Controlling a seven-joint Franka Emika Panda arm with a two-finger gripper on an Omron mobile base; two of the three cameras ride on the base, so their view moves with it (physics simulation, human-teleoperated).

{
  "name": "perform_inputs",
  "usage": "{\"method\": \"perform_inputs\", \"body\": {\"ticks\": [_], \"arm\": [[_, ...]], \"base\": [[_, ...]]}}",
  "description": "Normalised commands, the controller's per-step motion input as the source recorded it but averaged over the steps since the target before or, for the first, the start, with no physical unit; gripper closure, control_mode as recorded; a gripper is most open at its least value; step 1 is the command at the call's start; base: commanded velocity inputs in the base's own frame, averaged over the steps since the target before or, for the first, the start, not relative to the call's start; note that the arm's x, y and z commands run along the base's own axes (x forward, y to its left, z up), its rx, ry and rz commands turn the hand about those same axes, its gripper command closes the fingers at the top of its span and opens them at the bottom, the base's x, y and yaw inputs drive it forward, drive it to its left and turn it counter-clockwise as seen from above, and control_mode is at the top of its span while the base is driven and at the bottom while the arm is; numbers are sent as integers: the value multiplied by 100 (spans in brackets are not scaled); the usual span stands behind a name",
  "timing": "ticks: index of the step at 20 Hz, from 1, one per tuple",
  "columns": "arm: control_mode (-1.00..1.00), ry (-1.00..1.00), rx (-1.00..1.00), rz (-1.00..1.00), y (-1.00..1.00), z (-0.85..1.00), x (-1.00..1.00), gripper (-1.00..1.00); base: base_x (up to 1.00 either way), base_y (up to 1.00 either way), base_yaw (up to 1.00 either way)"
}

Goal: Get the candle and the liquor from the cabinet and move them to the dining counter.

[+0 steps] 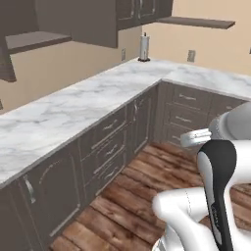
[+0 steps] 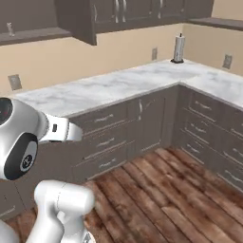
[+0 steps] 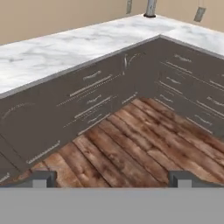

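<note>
Hand view: my gripper [image 3: 112, 178] standing fully open, holding nothing, facing corner counter [image 3: 52, 57]; cabinet [image 2: 137, 12] open, both items pending.

Counter [image 1: 73, 110]: white grey-veined marble, smooth. Drawers [image 1: 105, 147]: dark matt wood, silver metal handles. Floor [image 3: 131, 144] beyond the pincer: reddish planked wood.

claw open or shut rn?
Open. In the hand view the claw has its two dark fingertips standing far apart at the bottom, with bare wood floor between them and nothing held.
</note>
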Motion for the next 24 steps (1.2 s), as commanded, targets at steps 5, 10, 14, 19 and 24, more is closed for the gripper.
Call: {"method": "perform_inputs", "body": {"ticks": [5, 10, 14, 19, 24], "arm": [[100, 0, 0, 0, 0, 0, 0, -100], [100, 0, 0, 0, 0, 0, 0, -100], [100, 0, 0, 0, 0, 0, 0, -100], [100, 0, 0, 0, 0, 0, 0, -100], [100, 0, 0, 0, 0, 0, 0, -100]], "base": [[-3, 0, 100], [4, -3, 89], [22, -27, 52], [42, -52, 18], [41, -61, 10]]}}
